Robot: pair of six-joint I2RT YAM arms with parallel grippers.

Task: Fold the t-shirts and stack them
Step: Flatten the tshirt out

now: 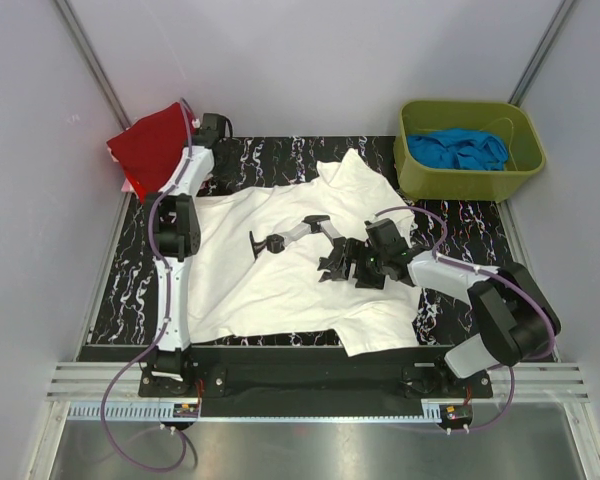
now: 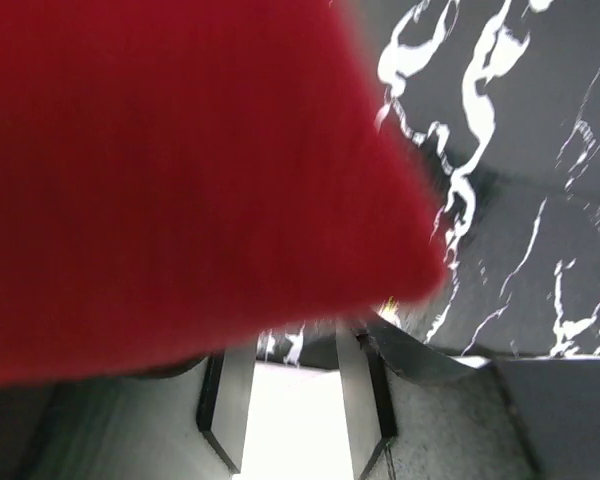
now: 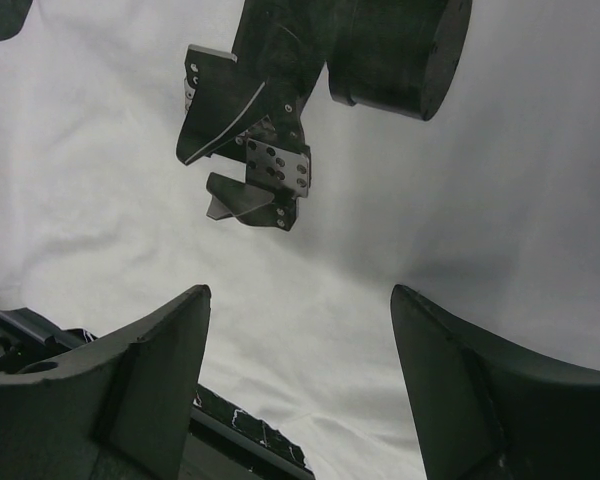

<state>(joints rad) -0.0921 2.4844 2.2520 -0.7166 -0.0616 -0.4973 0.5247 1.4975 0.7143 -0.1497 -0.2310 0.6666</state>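
A white t-shirt point(image 1: 270, 275) lies spread over the black marbled mat point(image 1: 465, 225), its dark chest print point(image 1: 285, 238) facing up. My right gripper point(image 1: 332, 265) hovers over the shirt's middle, open, with only white cloth point(image 3: 310, 250) between its fingers and the print point(image 3: 255, 170) just ahead. A folded red t-shirt point(image 1: 150, 145) sits at the back left on a pale pink edge point(image 1: 130, 187). My left gripper point(image 1: 215, 127) is right beside it. In the left wrist view, blurred red cloth point(image 2: 180, 170) hides the tips of the fingers point(image 2: 228, 400), which stand somewhat apart.
A green bin point(image 1: 410, 178) holding blue cloth point(image 1: 458, 150) stands at the back right, on the mat. White walls close in on the left, back and right. The arm bases sit on the rail at the near edge.
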